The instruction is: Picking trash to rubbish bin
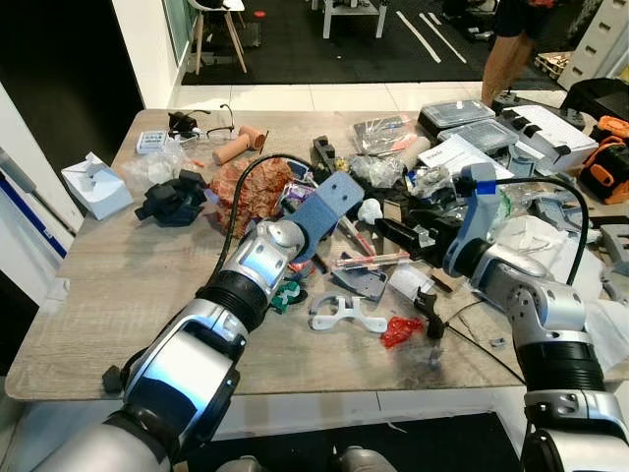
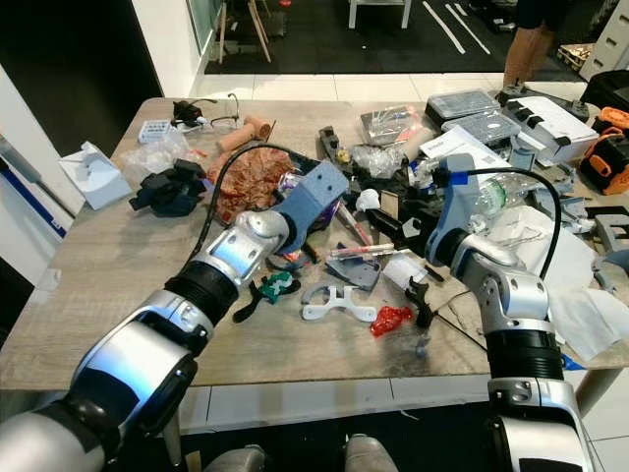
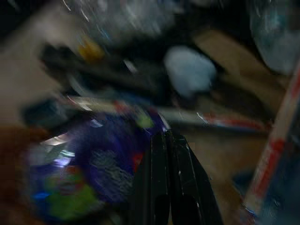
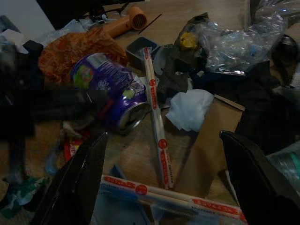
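Right wrist view: right end effector (image 4: 159, 187) spread wide open, hovering over cluttered wooden surface (image 1: 118, 285); purple can (image 4: 112, 96) lying on its side, shiny crumpled metal, just beside long paper-wrapped chopsticks (image 4: 157, 129) with red print; crumpled white tissue (image 4: 190, 108) near brown cardboard piece (image 4: 206, 140); clear crinkled plastic bag (image 4: 234, 42) further back; orange tube (image 4: 124, 23) at far edge.
Left wrist view: blurred; left end effector (image 3: 168, 187) with black fingers pressed together, gripping nothing visible, tips just beside the purple can.
Left eye view: left arm reaching across middle of surface, blue wrist block over the can; rust-coloured crumpled wrapper (image 1: 251, 192) behind the arm; white plastic bracket (image 1: 344, 315), red crumpled scrap (image 1: 401, 331) and green scrap (image 1: 287, 295) on near side; black cloth lump (image 1: 172, 202) and white tissue box (image 1: 96, 185) toward left; grey lidded boxes (image 1: 472, 123) far right.
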